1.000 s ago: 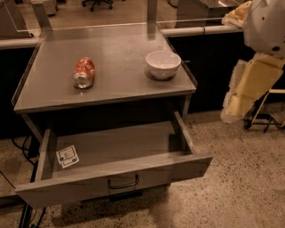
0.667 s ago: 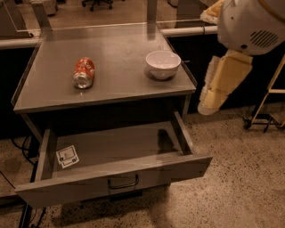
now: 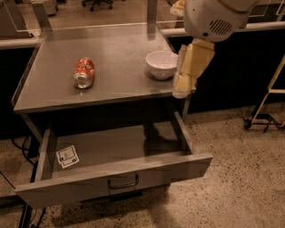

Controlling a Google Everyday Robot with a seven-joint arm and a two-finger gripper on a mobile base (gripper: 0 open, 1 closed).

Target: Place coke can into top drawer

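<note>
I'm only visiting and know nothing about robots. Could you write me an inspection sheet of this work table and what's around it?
Surface: grey metal tabletop, carrying two items.
Job's things: coke can lies on its side, left part of the tabletop; top drawer is pulled open, no can inside.
Clutter: white bowl on the tabletop's right; white tag in the drawer's left end.
Grippers: pincer hangs at the tabletop's right edge beside the bowl, apart from the can.
Cables: dark cables on the floor, left.
Surroundings: speckled floor; wheeled stand at right.

A speckled floor (image 3: 231, 178) is seen under a grey metal table (image 3: 120, 78). Chair wheels (image 3: 95, 3) are seen behind. The gripper (image 3: 182, 90) is held at the table's right edge.
</note>
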